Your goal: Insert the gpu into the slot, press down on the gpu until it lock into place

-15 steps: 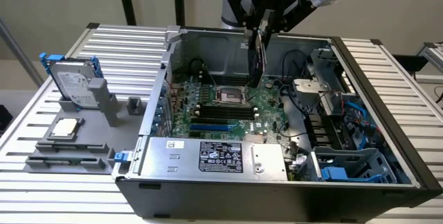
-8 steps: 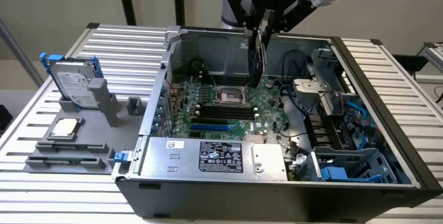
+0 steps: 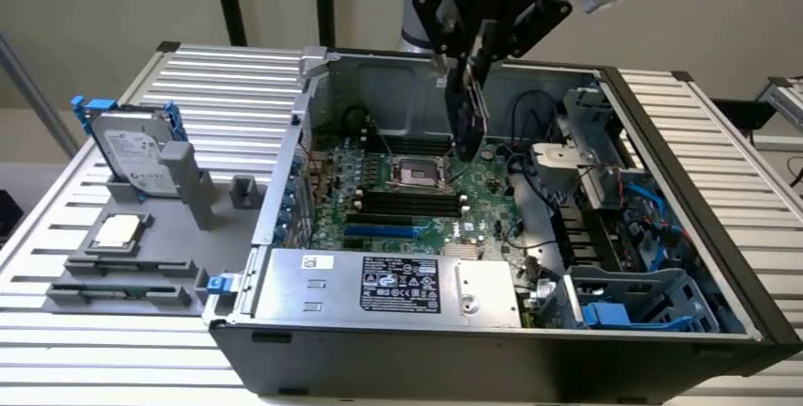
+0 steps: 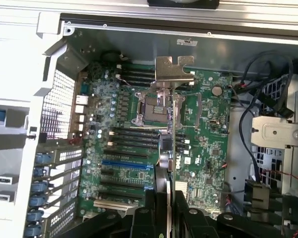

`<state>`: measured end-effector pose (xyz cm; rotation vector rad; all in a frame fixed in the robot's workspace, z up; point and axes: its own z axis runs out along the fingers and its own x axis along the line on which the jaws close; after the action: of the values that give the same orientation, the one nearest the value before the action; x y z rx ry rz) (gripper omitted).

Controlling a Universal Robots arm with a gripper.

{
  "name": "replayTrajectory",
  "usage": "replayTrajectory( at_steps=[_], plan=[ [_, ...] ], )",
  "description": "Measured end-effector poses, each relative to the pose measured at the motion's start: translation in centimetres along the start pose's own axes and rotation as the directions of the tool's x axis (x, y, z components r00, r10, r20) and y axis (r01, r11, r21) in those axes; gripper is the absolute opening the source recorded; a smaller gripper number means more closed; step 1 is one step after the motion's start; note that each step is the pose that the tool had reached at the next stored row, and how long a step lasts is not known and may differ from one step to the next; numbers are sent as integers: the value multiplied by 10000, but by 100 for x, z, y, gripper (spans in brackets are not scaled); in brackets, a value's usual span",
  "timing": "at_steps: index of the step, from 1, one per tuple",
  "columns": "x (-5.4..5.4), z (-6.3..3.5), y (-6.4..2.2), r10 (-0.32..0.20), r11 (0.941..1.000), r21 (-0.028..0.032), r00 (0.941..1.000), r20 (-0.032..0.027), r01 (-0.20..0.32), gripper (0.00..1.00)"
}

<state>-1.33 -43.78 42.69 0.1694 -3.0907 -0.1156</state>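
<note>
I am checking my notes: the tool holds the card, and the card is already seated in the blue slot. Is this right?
No. The tool does hold the card, but the card hangs above the board; the blue slot lies empty. The exterior view shows this.

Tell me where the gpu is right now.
In the exterior view the gpu hangs edge-down in the gripper over the motherboard, close to the CPU socket and apart from the blue slot.
</note>
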Motion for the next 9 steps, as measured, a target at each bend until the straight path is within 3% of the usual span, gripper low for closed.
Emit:
replayTrajectory(
  at_steps=[5, 9],
  plan=[
    [-1, 19, -2, -894, 9960, 34, 9960, -71, 894, 26],
    [-2, 40, -3, -1616, 9868, 56, 9868, -130, 1616, 26]
  ],
)
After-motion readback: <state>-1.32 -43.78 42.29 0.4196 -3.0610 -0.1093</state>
